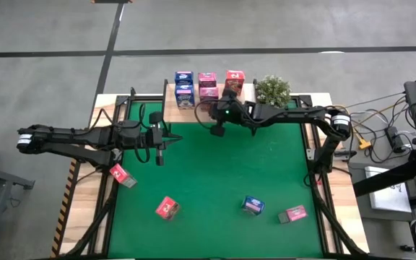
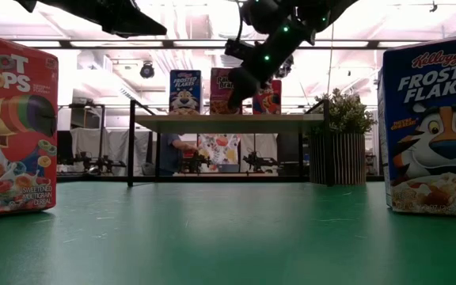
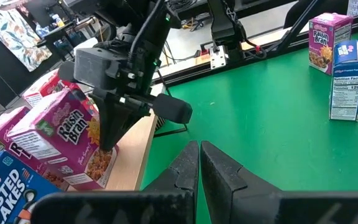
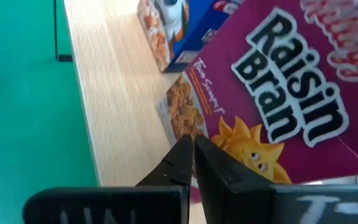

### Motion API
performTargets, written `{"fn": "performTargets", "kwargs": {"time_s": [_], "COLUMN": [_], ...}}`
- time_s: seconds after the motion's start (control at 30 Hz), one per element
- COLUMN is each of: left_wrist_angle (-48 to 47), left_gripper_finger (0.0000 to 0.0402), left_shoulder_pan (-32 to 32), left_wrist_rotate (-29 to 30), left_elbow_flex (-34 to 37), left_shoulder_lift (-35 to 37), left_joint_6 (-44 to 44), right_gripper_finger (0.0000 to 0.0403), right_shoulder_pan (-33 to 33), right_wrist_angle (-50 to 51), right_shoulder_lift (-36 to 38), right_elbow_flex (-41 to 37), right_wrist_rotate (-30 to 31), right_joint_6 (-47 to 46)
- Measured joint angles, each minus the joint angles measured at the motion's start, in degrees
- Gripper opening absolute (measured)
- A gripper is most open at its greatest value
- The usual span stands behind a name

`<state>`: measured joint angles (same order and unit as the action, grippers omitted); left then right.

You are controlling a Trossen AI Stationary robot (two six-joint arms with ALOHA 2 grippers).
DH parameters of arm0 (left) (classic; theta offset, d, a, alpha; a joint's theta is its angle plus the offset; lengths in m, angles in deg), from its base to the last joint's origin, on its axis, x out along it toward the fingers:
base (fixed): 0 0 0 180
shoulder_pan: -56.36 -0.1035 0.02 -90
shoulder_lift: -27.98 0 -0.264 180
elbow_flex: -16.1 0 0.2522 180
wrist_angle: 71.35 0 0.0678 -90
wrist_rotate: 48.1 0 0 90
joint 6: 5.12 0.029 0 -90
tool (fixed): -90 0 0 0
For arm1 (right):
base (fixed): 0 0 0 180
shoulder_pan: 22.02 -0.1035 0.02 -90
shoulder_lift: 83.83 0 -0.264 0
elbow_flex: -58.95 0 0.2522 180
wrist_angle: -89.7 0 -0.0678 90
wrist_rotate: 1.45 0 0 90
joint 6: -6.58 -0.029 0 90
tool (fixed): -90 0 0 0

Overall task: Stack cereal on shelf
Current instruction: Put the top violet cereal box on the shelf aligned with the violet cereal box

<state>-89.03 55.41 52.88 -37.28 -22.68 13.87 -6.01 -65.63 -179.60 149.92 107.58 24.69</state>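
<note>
Counting from above, five or so boxes [image 1: 206, 88] stand on the shelf [image 1: 170, 96], four boxes [image 1: 167, 208] wait on the mat [image 1: 208, 173], and both grippers, right [image 1: 216, 130] and left [image 1: 159, 157], are closed and empty.

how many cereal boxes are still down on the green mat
4: a pink box at the left edge, a pink box left of centre, a blue box and a pink box to the right.

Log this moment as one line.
right end effector: shut, at shelf by Raisin Bran box | left end effector: shut, over green mat | four boxes on mat
</note>
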Motion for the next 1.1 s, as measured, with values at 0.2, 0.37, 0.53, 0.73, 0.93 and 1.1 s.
{"fn": "performTargets", "kwargs": {"time_s": [0.2,0.37,0.53,0.73,0.93,1.1], "left_wrist_angle": [0.02,0.02,0.04,0.04,-0.13,-0.24], "left_gripper_finger": [0.0000,0.0000,0.0000,0.0000,0.0000,0.0000], "left_shoulder_pan": [0.01,0.00,0.00,0.00,0.00,0.01], "left_wrist_rotate": [0.00,0.00,0.00,0.00,0.00,0.00], "left_elbow_flex": [0.00,0.00,0.00,0.00,0.00,0.00], "left_shoulder_lift": [0.00,0.00,0.00,0.00,0.00,0.00], "left_joint_6": [0.02,0.02,0.02,0.00,-0.31,-0.40], "right_gripper_finger": [0.0009,0.0009,0.0009,0.0009,0.0009,0.0009], "right_shoulder_pan": [0.52,1.09,1.52,1.45,-0.66,0.37], "right_wrist_angle": [-1.03,-1.17,-2.90,-2.53,8.66,17.25], "right_shoulder_lift": [0.00,0.00,0.00,0.00,1.98,4.55], "right_elbow_flex": [0.00,0.00,-0.02,-0.02,2.40,5.05], "right_wrist_rotate": [0.03,0.04,-0.02,0.00,0.02,3.15], "right_joint_6": [1.51,2.10,2.45,0.43,-2.02,-3.70]}}
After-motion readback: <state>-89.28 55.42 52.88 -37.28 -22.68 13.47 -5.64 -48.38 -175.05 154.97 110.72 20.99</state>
